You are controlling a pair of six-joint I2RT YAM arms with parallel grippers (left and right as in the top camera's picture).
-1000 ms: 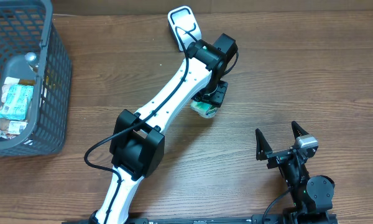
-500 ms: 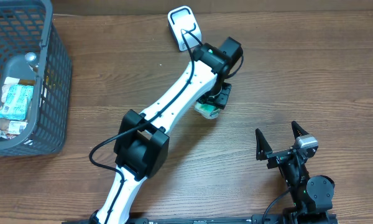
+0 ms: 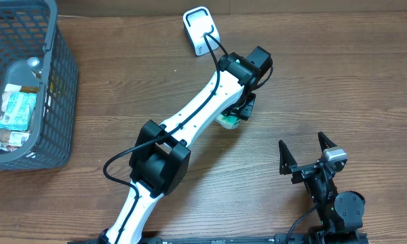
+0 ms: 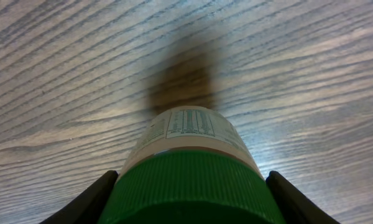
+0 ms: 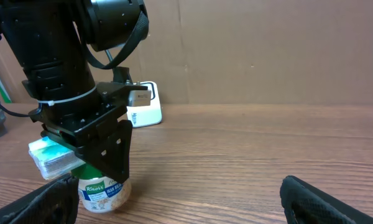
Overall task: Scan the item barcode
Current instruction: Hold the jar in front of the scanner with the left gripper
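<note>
Overhead, we see the left gripper [image 3: 239, 108] near the middle of the bench [image 3: 339, 74], clamped on a green-lidded jar [image 3: 225, 120]. The white scanner [image 3: 201, 28] stands at the far edge. The right gripper [image 3: 302, 142] sits spread wide and empty by the near right corner.

Left wrist: both fingers [image 4: 87, 200] press the ribbed lid [image 4: 189, 183].

Right wrist: the jar is upright, label outward; whether its base touches the wood we cannot tell.

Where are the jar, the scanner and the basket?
jar [image 4: 186, 183], left wrist view, on its green lid.
scanner [image 3: 197, 27], overhead view, on its white body.
basket [image 3: 62, 88], overhead view, on its right wall.
</note>
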